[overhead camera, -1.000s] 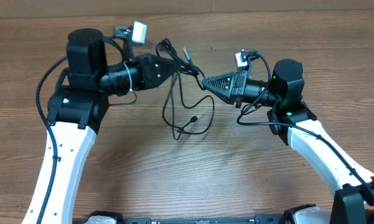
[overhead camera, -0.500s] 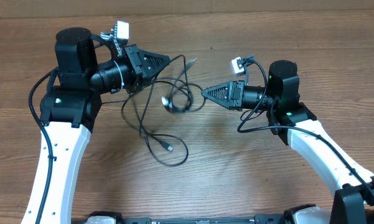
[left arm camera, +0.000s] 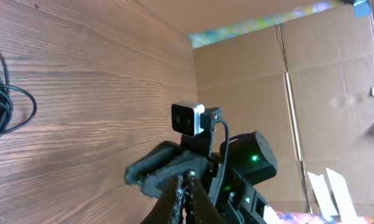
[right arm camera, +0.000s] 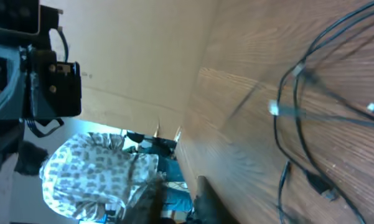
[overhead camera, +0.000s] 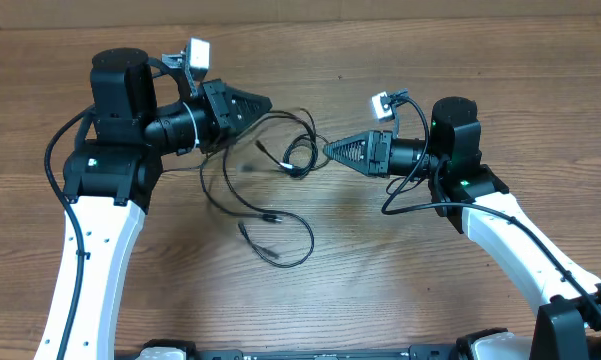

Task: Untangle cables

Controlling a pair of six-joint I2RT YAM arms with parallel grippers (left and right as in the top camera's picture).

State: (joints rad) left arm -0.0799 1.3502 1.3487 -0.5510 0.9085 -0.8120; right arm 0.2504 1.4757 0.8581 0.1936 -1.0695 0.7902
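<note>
Between our arms the cables point(overhead camera: 271, 215) now lie in looser loops, so untangling advances; left gripper point(overhead camera: 266, 102) is closed, empty, right gripper point(overhead camera: 328, 150) is slightly open, empty.

Under me lay a brown wood-grain table point(overhead camera: 380, 280), evenly lit. Plain creased cardboard panels point(left arm camera: 311, 74) walled its far edge (a bright strip of colour point(left arm camera: 261, 25) ran along their top). Beyond the cardboard, my right-side view caught white, grey-patterned cloth point(right arm camera: 93, 168).

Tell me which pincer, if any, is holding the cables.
Neither pincer: the cables lie loose on the table. The right pincer is slightly open, its tip beside the loop, apparently gripping nothing.
</note>
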